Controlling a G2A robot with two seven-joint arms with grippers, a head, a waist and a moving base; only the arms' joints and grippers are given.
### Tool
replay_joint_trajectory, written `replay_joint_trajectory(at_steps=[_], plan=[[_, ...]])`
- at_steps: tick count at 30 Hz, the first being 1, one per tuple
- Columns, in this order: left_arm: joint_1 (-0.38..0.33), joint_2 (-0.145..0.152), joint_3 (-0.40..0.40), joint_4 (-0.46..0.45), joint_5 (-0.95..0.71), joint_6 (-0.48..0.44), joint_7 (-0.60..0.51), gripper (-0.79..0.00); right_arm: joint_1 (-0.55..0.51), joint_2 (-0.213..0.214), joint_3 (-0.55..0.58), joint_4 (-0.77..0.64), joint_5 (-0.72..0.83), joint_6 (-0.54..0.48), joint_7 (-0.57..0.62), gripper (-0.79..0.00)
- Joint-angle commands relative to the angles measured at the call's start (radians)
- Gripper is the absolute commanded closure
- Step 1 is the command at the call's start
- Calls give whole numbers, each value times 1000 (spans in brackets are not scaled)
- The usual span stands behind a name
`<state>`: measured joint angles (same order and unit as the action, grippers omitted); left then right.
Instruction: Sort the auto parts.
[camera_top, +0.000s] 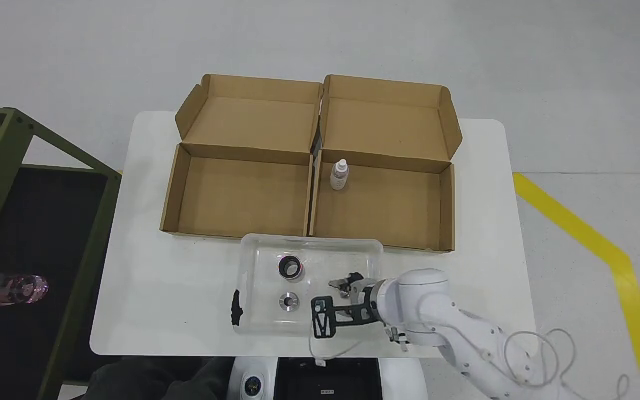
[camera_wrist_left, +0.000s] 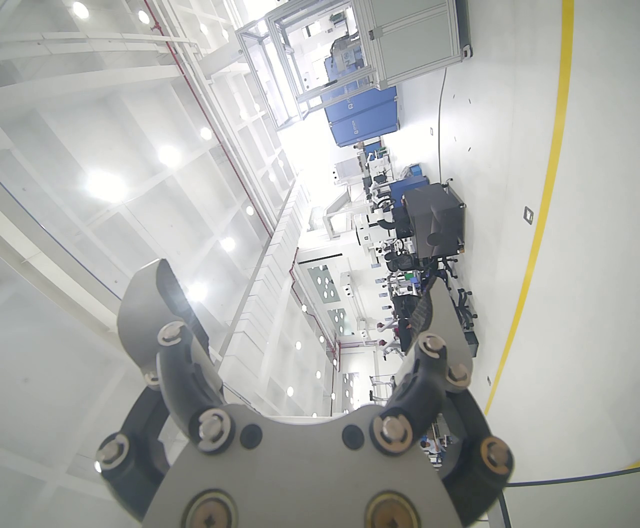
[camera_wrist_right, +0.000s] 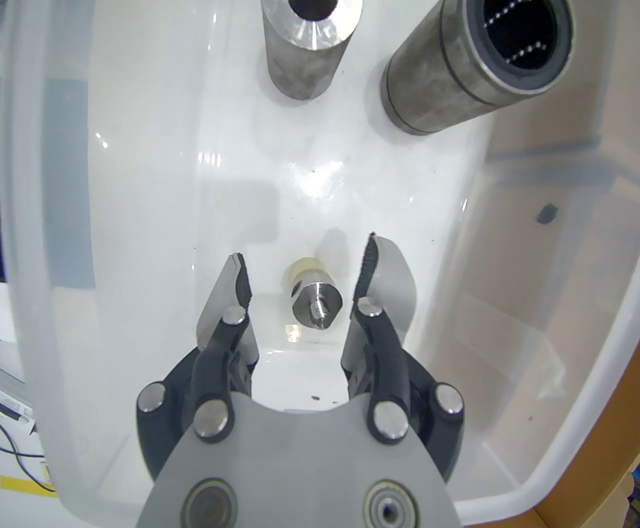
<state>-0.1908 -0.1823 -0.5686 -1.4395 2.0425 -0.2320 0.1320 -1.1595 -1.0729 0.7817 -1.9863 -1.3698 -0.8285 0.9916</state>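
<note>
The right arm (camera_top: 440, 312) is lying low across the near right of the scene. Its white forearm is slanting in from the near right corner, and its wrist is pointing left. The right gripper (camera_wrist_right: 304, 252) is tilting downward with its jaws standing apart. Its ribbed fingertips (camera_wrist_right: 395, 285) are gripping nothing, and a clear gap is showing between them. The left gripper (camera_wrist_left: 296, 277) is pointing slightly upward. Its jaws are also standing wide apart and holding nothing. Its metal fingers (camera_wrist_left: 145, 305) are splaying outward from the black linkages bolted to the wrist plate.
</note>
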Motion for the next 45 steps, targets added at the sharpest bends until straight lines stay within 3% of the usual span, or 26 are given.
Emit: replay_joint_trajectory(at_steps=[1,4,6,8,19,30,36,45], plan=[[0,0,0,0,0,0,0,-785,5,2,-4,2,-2,7,7,-323],[0,0,0,0,0,0,0,-785,11,4,-10,4,-1,13,13,-243],[0,0,0,0,0,0,0,-785,15,6,-13,4,4,15,15,-92],[0,0,0,0,0,0,0,-785,18,8,-16,5,10,15,15,0],[0,0,0,0,0,0,0,-785,30,15,0,-46,57,10,-44,0],[0,0,0,0,0,0,0,-785,6,29,108,-162,-15,59,-331,0],[0,0,0,0,0,0,0,-785,-2,40,219,-143,-48,109,-453,0],[0,0,0,0,0,0,0,-785,30,47,339,-30,16,132,-508,0]])
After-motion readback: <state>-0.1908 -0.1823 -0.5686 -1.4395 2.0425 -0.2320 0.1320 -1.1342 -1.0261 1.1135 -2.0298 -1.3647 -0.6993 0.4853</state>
